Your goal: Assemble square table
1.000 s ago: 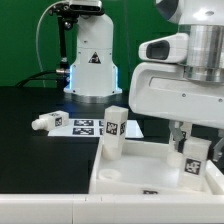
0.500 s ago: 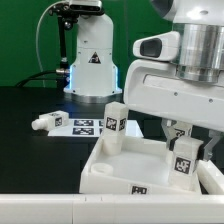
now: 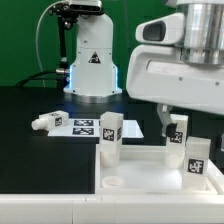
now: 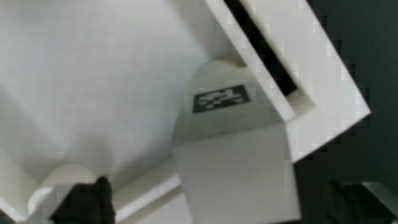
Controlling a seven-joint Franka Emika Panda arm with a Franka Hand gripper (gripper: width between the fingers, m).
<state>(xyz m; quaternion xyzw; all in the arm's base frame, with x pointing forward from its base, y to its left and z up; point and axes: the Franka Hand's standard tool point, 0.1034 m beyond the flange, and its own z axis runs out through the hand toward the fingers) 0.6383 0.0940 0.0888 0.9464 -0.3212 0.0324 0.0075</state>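
The white square panel point(image 3: 150, 178) lies at the exterior view's lower right, rim up. Three stubby white tagged legs stand upright on it: one at the far left corner point(image 3: 110, 137), one at the far right point(image 3: 177, 130), one at the right edge point(image 3: 197, 158). A fourth leg point(image 3: 46, 121) lies loose on the black table. My gripper point(image 3: 176, 120) hangs over the near right leg, jaws open. In the wrist view the tagged leg point(image 4: 231, 150) stands on the panel point(image 4: 107, 90) between my dark fingers point(image 4: 82, 200), with a gap on each side of my gripper point(image 4: 222, 205).
The marker board point(image 3: 88, 126) lies flat on the table behind the panel. The robot's white base point(image 3: 92, 62) stands at the back. A long white bar point(image 3: 40, 208) runs along the front edge. An open round socket point(image 3: 113, 183) shows in the panel's near left.
The panel has turned from a skewed pose to square-on, and the third standing leg now shows more clearly. My gripper has risen and its jaws stand away from the leg.
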